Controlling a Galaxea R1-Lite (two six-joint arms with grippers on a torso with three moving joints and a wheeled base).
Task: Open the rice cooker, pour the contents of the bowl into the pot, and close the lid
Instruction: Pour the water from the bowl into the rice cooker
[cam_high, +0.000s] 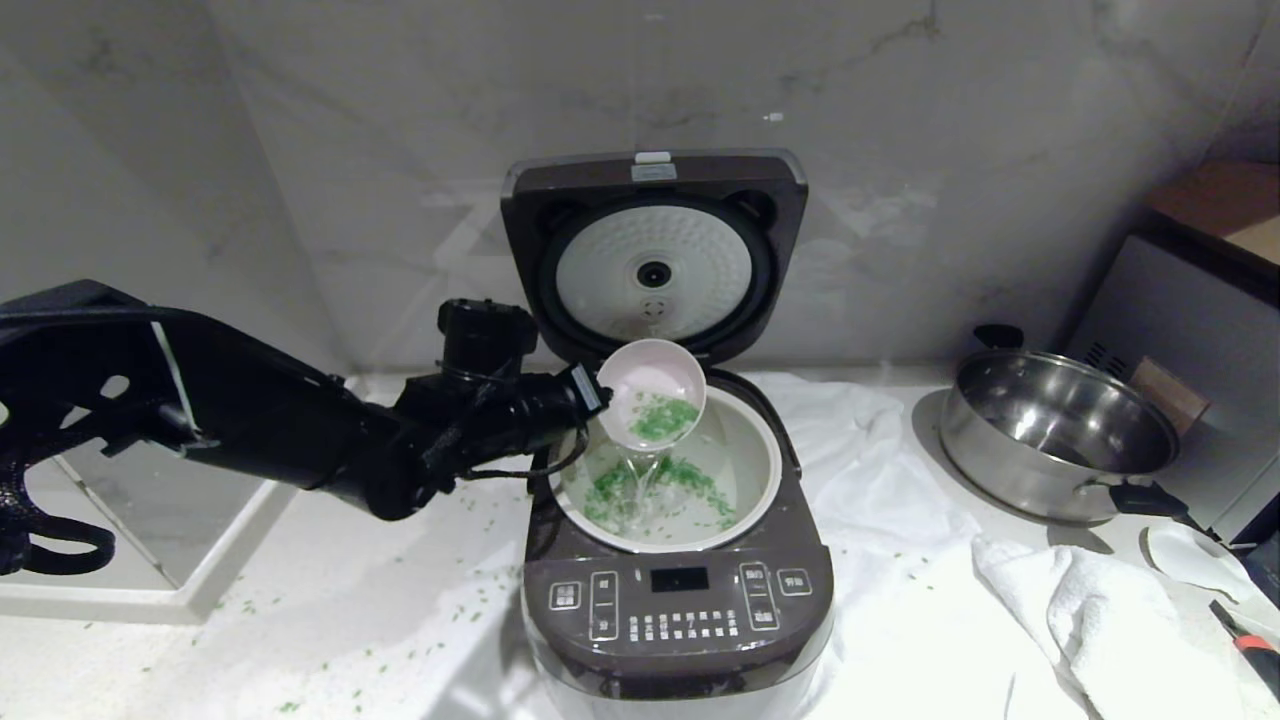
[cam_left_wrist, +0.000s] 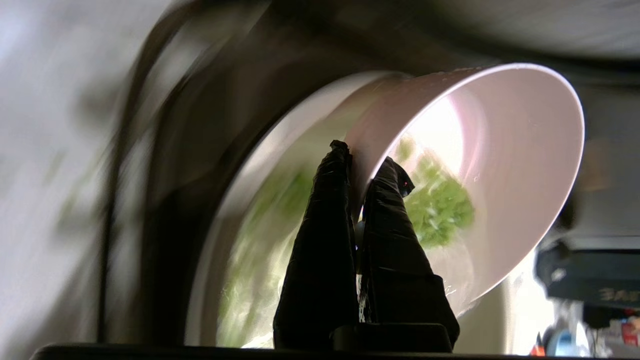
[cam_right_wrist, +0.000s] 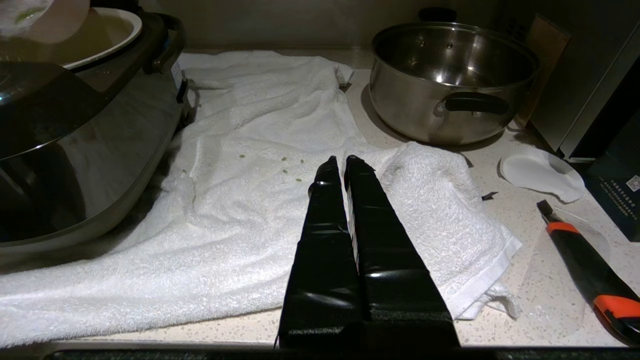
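Observation:
The dark rice cooker (cam_high: 680, 600) stands open at centre, its lid (cam_high: 655, 250) upright against the wall with the white dimpled plate facing me. My left gripper (cam_high: 600, 392) (cam_left_wrist: 362, 155) is shut on the rim of the pale pink bowl (cam_high: 652, 405) (cam_left_wrist: 505, 165), which is tipped over the white pot (cam_high: 755, 465) (cam_left_wrist: 280, 150). Green grains and water, the contents (cam_high: 662, 418) (cam_left_wrist: 440, 205), cling inside the bowl and stream down into the pot, where more green grains lie in water. My right gripper (cam_right_wrist: 344, 162) rests shut above the white towel, to the right of the cooker.
A steel pan (cam_high: 1060, 430) (cam_right_wrist: 450, 75) with black handles stands on the right. White towels (cam_high: 1080, 600) (cam_right_wrist: 250, 200) lie around the cooker. An orange-and-black knife (cam_right_wrist: 590, 265) lies at the right edge. Stray green grains dot the counter (cam_high: 350, 620) on the left.

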